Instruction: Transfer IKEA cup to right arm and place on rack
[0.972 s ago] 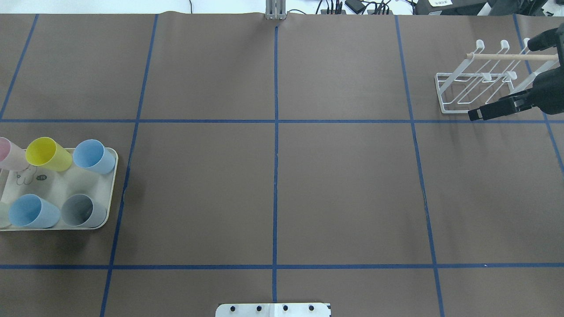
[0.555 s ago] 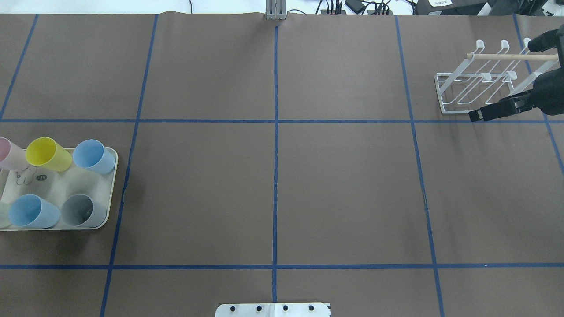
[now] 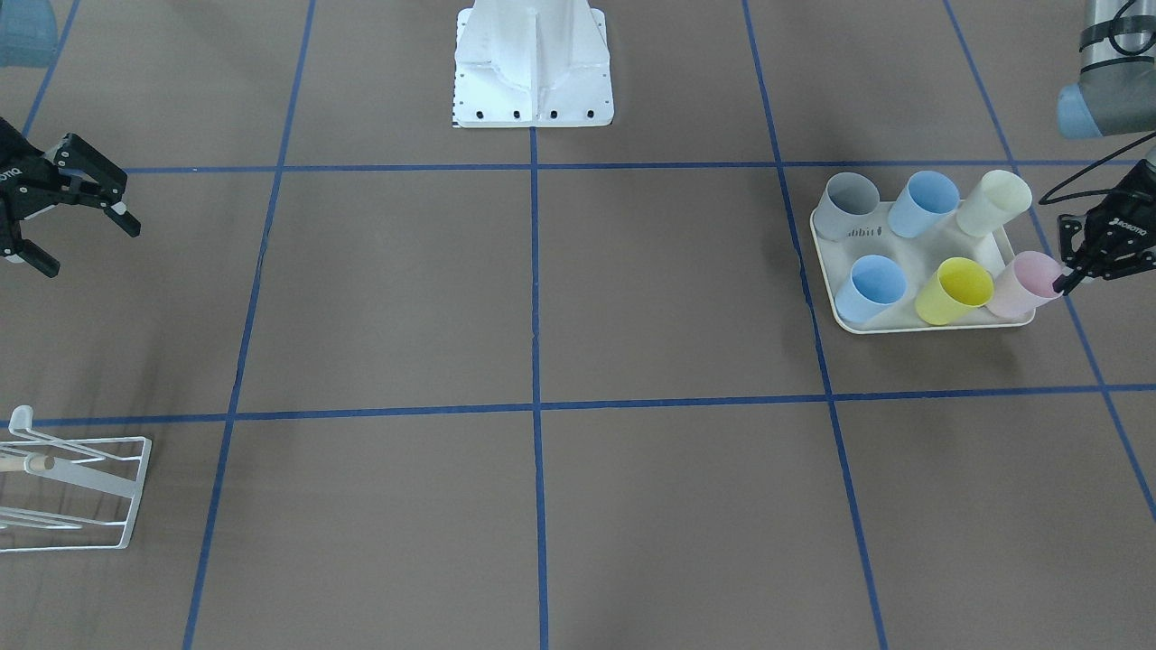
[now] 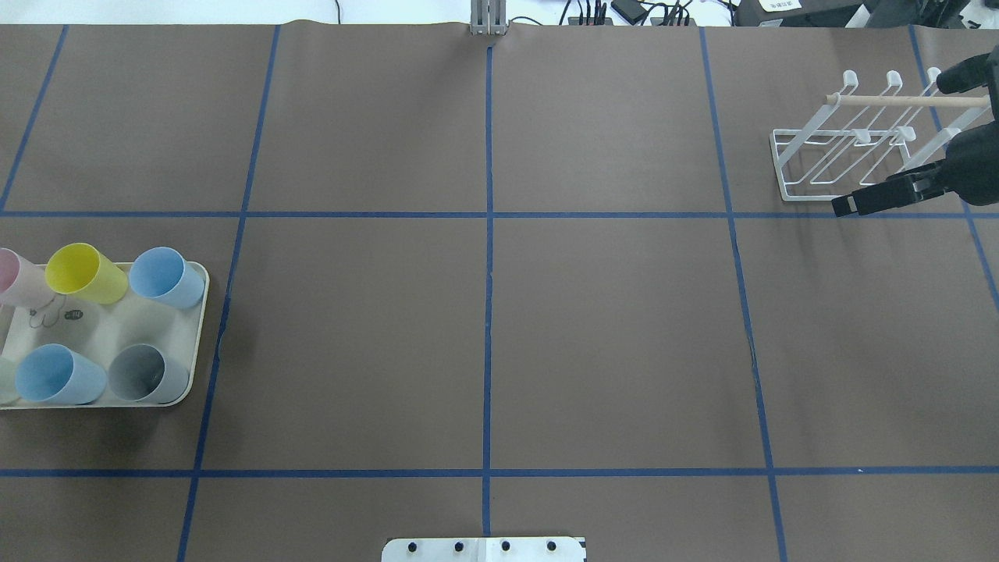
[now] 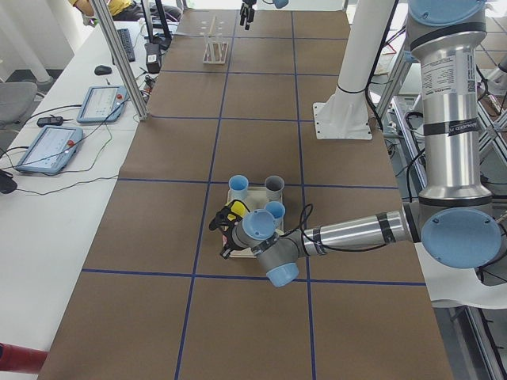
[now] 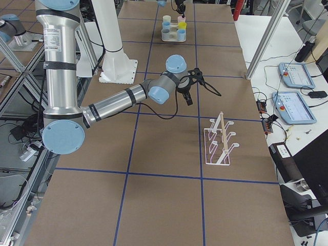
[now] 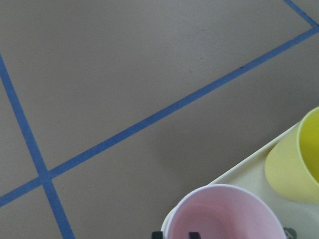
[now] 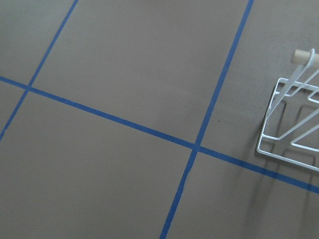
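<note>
**A:** How do the jaws stand on the left?

**B:** The left gripper (image 3: 1068, 280) is down at the pink cup (image 3: 1025, 282). In the wrist view one dark tip sits outside the cup's wall and one inside. I cannot tell whether they press on it.

**A:** And where does that cup stand?

**B:** It stands on the cream tray (image 3: 930, 329) at the robot's left end of the table, in the corner farthest from the base. What shows of its inside is bare.

**A:** What else does the tray hold?

**B:** Five more cups, six in all. The yellow cup (image 3: 953, 289) is just beside the pink one, then comes a blue cup (image 3: 871, 287). The row nearer the robot has a grey cup (image 3: 853, 203), a second blue cup (image 3: 923, 203) and a pale cream cup (image 3: 993, 200). Every mouth that shows is empty.

**A:** And the right side?

**B:** The right gripper (image 3: 90, 246) has its jaws wide apart with nothing between them. It hangs above the table near the white wire rack (image 4: 861, 136) and does not touch it. The rack stands bare-pronged at the table's far right.
</note>
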Robot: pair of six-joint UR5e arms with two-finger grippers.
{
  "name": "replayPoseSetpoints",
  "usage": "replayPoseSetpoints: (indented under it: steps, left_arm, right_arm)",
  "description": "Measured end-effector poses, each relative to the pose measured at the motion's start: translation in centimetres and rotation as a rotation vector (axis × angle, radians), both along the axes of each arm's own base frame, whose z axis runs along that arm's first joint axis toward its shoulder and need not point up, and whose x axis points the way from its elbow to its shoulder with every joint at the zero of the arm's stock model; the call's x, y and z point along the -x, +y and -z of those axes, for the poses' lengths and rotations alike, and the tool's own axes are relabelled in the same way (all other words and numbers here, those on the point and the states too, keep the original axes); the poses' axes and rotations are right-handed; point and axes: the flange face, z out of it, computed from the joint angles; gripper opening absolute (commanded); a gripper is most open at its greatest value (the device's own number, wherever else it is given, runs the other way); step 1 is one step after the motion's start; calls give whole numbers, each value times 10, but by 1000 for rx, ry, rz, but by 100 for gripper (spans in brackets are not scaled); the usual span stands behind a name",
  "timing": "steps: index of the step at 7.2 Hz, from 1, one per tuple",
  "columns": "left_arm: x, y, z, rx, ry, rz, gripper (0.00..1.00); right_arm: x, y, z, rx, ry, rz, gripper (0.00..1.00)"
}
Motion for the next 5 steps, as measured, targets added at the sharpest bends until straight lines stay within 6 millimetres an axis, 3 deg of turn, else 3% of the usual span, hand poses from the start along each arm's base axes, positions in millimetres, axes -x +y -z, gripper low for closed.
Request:
replayPoseSetpoints:
  steps: [2,5]
  left_arm:
    - [8,1,4,4,24,-11,0]
    - [84,-21,31,0,79,107,0]
  right_arm:
    - [1,-2,5,-13,-3,-1,99]
    - [6,-19,26,-229,-36,-69,99]
